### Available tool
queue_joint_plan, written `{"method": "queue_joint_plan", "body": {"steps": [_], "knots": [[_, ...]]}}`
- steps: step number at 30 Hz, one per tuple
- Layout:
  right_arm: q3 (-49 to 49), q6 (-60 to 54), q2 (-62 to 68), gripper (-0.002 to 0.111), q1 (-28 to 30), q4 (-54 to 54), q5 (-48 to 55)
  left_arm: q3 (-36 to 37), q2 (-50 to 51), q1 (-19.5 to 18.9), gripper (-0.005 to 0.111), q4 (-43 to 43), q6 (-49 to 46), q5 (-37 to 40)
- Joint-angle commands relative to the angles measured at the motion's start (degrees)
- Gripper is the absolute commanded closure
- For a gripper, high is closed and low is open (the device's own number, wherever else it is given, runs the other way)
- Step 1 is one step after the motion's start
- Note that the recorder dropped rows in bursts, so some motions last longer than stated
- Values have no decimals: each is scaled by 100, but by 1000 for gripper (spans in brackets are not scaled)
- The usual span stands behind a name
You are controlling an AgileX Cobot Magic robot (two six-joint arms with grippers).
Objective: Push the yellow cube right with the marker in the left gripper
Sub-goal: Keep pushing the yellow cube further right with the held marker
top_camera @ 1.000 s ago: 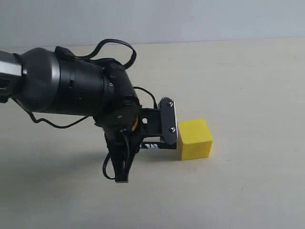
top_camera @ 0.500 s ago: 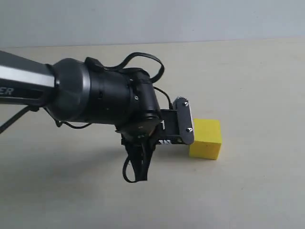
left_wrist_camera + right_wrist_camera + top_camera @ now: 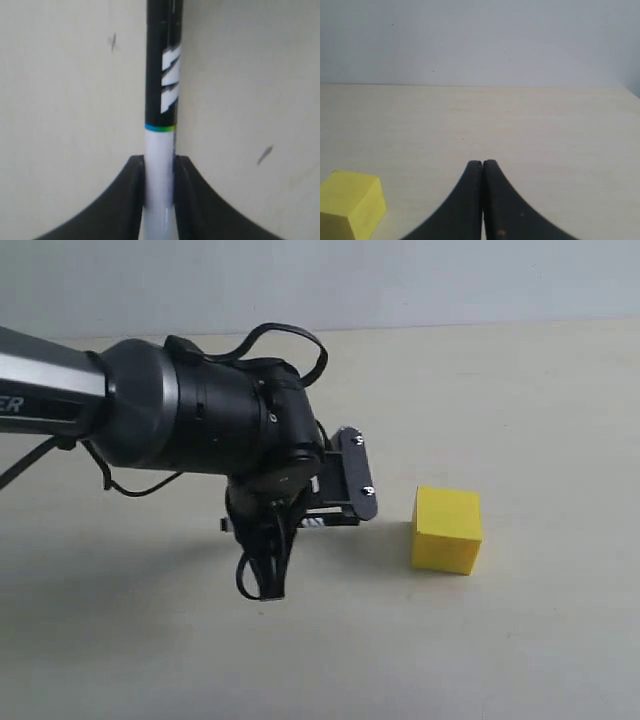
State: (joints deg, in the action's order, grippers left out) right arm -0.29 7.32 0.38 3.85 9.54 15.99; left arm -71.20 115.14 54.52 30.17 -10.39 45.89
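Bright yellow cube [image 3: 447,530] sits on the pale desk [image 3: 520,400], right of and apart from the black left hand [image 3: 159,167], which clamps the white-barrelled, black-capped marker [image 3: 160,95] low as a pusher; the right hand [image 3: 482,164] is pinched together, empty.

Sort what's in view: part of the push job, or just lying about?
Job: marker, clamped in the left gripper; yellow cube, apart from both.
Not in it: right gripper, jaws shut, empty; table, only the surface underneath.
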Motion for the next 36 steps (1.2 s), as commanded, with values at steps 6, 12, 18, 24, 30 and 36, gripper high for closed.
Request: {"method": "queue_joint_plan", "body": {"steps": [6, 12, 18, 24, 30, 36], "knots": [[29, 22, -38, 108, -21, 4, -74, -564, 423, 812, 107, -35, 61, -164], [29, 22, -38, 108, -21, 4, -74, -565, 388, 652, 107, -35, 191, 815], [29, 22, -38, 108, -21, 4, -74, -565, 388, 664, 107, -35, 184, -42], [29, 22, -38, 108, -21, 4, -74, -924, 552, 671, 107, -99, 487, -818], [29, 22, -38, 108, -21, 4, -74, -964, 552, 646, 107, 149, 487, 236], [29, 22, -38, 108, -21, 4, -74, -964, 552, 619, 107, 148, 487, 317]]}}
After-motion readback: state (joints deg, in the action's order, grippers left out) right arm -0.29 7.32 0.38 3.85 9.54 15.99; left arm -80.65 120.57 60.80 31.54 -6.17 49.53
